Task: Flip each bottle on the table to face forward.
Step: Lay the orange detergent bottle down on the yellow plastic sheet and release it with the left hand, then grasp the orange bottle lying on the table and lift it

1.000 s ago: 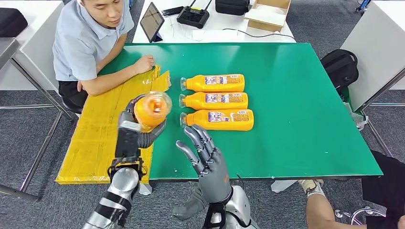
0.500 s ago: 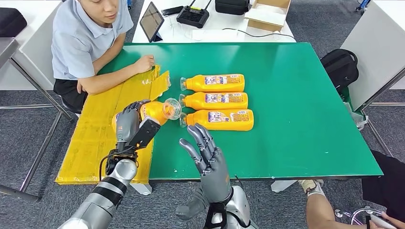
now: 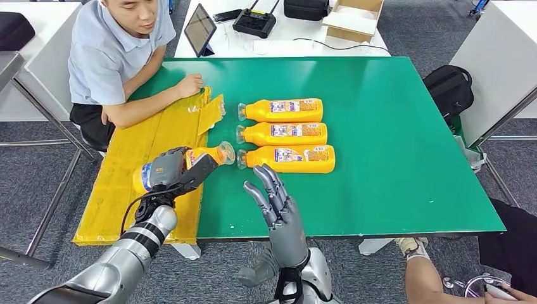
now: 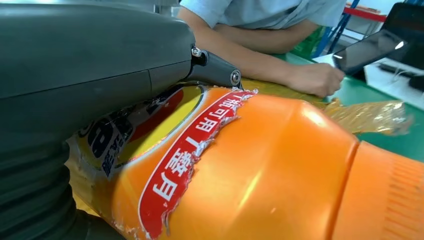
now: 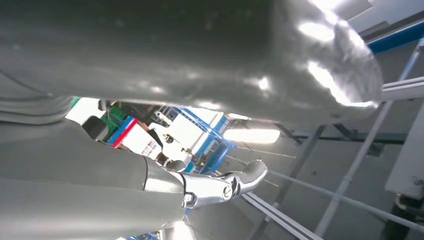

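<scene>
While three bottles (image 3: pixel 285 133) lie label-up mid-table, the left hand (image 3: pixel 170 170) grips the fourth bottle (image 3: pixel 201 155) near the table's left edge, unplaced; right hand (image 3: pixel 277 206) open, empty.

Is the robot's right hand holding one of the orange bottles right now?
No, the right hand is raised with its fingers spread and nothing in it; the left hand grips the only held bottle.

Looks like a robot test lab or work room. Green tabletop (image 3: pixel 392 158) on metal legs, grey carpet floor (image 3: pixel 38 190). White desk (image 3: pixel 291 45) behind w/ a tablet (image 3: pixel 201 28), a black remote w/ antennas (image 3: pixel 254 23) and an open cardboard box (image 3: pixel 352 17). A person (image 3: pixel 120 57) sits at the side. Black backpack (image 3: pixel 451 92) on the floor. Right wrist view: metal frames and ceiling lights (image 5: pixel 252 136).
</scene>
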`<state>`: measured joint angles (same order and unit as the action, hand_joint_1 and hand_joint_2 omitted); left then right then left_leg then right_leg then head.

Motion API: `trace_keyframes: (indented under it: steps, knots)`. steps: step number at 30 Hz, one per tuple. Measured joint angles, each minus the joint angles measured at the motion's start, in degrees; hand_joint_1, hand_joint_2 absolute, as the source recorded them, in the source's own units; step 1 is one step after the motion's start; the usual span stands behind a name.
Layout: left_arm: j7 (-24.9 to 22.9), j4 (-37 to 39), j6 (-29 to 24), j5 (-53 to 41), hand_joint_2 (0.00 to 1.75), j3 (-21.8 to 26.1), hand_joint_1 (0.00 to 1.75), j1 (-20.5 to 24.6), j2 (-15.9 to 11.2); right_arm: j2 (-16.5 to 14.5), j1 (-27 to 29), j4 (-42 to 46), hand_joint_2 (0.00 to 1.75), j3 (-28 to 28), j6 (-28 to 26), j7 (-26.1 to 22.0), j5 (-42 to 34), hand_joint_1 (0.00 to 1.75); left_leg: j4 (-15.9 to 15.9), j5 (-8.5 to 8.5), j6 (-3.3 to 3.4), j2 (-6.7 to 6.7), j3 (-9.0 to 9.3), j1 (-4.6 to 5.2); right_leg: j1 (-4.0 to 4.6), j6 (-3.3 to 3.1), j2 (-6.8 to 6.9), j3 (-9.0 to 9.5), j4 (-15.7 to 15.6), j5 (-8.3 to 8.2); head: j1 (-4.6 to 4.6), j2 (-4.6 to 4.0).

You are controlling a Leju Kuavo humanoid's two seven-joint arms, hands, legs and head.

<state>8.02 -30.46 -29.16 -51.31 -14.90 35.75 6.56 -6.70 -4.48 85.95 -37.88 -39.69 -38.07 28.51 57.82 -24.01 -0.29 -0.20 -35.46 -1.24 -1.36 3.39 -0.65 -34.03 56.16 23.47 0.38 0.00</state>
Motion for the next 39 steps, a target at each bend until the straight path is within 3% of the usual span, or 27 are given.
trace_keyframes:
  steps: [8, 9, 10, 12, 14, 17, 21, 24, 30, 39]
  knots:
    - [0.32, 3.49, 4.05, -0.59, 1.75, -0.70, 1.56, 1.29, -0.58, 0.14, -0.02, -2.03, 0.00, 0.00, 0.00, 0.00, -0.30, 0.00, -0.02, -0.01, -0.01, -0.02, 0.11, 0.00, 0.00, -0.01, 0.01, 0.11, 0.04, 0.01, -0.01, 0.00]
    - [0.84, 3.62, 4.21, -0.51, 1.75, -0.65, 1.35, 1.29, -0.58, 0.21, -0.03, -2.36, 0.00, 0.00, 0.00, 0.00, -0.18, 0.00, -0.02, -0.01, -0.01, -0.02, 0.14, 0.00, 0.00, -0.01, 0.01, 0.14, 0.03, 0.01, -0.01, 0.00]
    - [1.33, 3.74, 4.19, -0.62, 1.75, -0.63, 1.03, 1.22, -0.58, 0.27, -0.02, -2.67, 0.00, 0.00, 0.02, 0.00, 0.07, 0.00, -0.02, -0.02, -0.01, -0.02, 0.17, 0.00, 0.00, -0.01, 0.01, 0.17, 0.03, 0.01, -0.01, 0.00]
    - [2.57, 3.97, 4.34, -0.79, 1.75, -0.57, 0.24, 0.96, -0.56, 0.38, -0.02, -3.21, 0.00, 0.01, 0.06, 0.00, 0.46, 0.00, -0.02, -0.02, -0.02, -0.03, 0.19, 0.01, 0.00, -0.01, 0.01, 0.19, 0.02, 0.01, -0.01, 0.00]
    - [4.60, 4.06, 5.55, 0.09, 1.75, -0.25, 0.00, 0.58, -0.51, 0.48, -0.06, -3.76, 0.00, 0.02, 0.04, 0.00, 0.31, 0.00, -0.02, -0.02, -0.02, -0.03, 0.22, 0.01, -0.01, -0.01, 0.01, 0.21, 0.02, 0.01, -0.02, 0.00]
    - [9.30, 4.04, 9.87, 3.37, 1.75, 0.80, 0.00, -0.40, -0.23, 0.74, -0.30, -4.64, 0.00, 0.01, 0.02, 0.00, -0.67, 0.00, -0.02, -0.02, -0.02, -0.04, 0.24, 0.02, -0.01, 0.00, 0.01, 0.24, 0.02, 0.01, -0.03, 0.00]
    - [20.14, 2.73, 26.09, 15.85, 1.75, 4.59, 0.00, -1.76, 0.71, 1.25, -1.27, -6.00, 0.00, -0.42, 0.02, 0.00, -2.55, 0.00, -0.02, -0.01, 0.00, -0.31, 0.30, 0.03, -0.03, 0.01, 0.21, 0.43, 0.01, 0.07, -0.04, 0.00]
    - [24.08, 0.67, 33.99, 20.80, 1.75, 7.10, 0.00, -3.41, 1.78, 1.55, -2.07, -6.88, 0.00, -0.84, 0.01, 0.00, -3.24, 0.00, -0.02, -0.01, 0.00, -0.37, 0.32, 0.03, -0.03, 0.00, 0.28, 0.51, 0.00, 0.08, -0.02, 0.00]
    - [26.08, -4.99, 39.08, 26.67, 1.75, 8.52, 0.00, -6.94, 2.44, 1.79, -2.27, -7.29, 0.00, -0.97, -0.01, 0.00, -2.66, 0.00, -0.02, 0.02, 0.00, -0.34, 0.32, 0.02, -0.01, 0.00, 0.27, 0.43, -0.01, 0.05, -0.01, 0.00]
    - [25.63, -11.60, 39.74, 30.19, 1.75, 9.77, 0.00, -10.35, 2.45, 1.96, -2.24, -7.31, 0.00, -0.89, -0.07, 0.00, -3.10, 0.00, -0.01, 0.05, -0.02, -0.30, 0.10, 0.00, 0.00, 0.00, 0.25, 0.20, 0.01, 0.04, -0.01, 0.00]
